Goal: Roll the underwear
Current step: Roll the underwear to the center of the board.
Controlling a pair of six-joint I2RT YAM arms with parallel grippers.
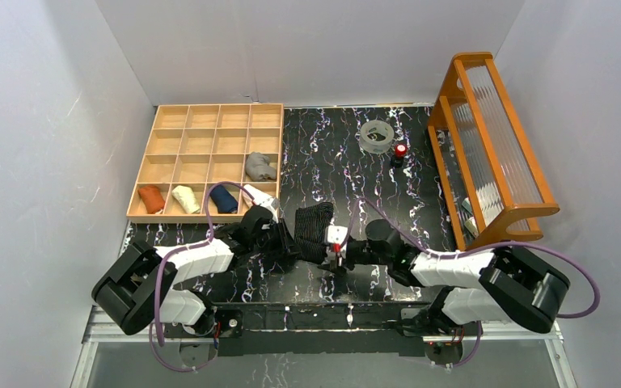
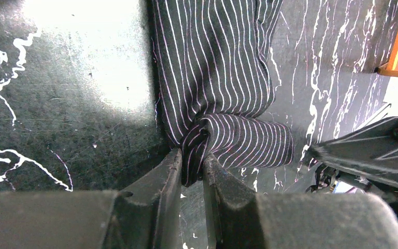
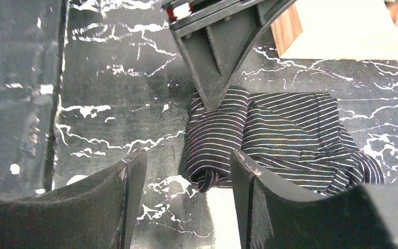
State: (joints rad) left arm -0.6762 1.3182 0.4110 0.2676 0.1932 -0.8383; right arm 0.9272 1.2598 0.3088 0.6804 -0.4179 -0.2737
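The black striped underwear [image 1: 311, 230] lies on the black marbled table between the two arms, its near end partly rolled. My left gripper [image 2: 192, 168] is shut on the rolled end of the striped underwear [image 2: 212, 78]. My right gripper [image 3: 186, 171] is open, its jaws just above the table with the roll's end [image 3: 212, 155] just ahead of them and partly between them. In the top view the right gripper [image 1: 338, 257] sits at the cloth's near right side and the left gripper [image 1: 293, 242] at its near left. A beige-grey rolled garment [image 1: 259, 167] sits in a tray compartment.
A wooden compartment tray [image 1: 210, 137] at the back left holds red, cream and blue rolled cloths in its front row. A clear tape ring [image 1: 377, 136] and a small red-topped object [image 1: 400, 150] stand at the back. An orange wooden rack [image 1: 489, 137] stands on the right.
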